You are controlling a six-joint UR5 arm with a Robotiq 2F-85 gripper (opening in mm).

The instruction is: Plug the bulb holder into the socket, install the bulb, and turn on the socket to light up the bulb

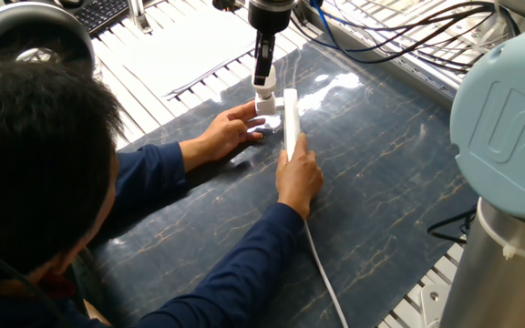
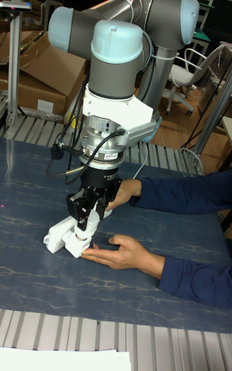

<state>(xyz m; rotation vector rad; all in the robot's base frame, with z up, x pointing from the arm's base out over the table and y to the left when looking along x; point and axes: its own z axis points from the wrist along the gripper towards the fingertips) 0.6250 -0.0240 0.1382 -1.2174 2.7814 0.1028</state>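
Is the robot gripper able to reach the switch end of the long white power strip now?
Probably not: the person's hand covers that end of the long white power strip, and the gripper is shut on a white part.
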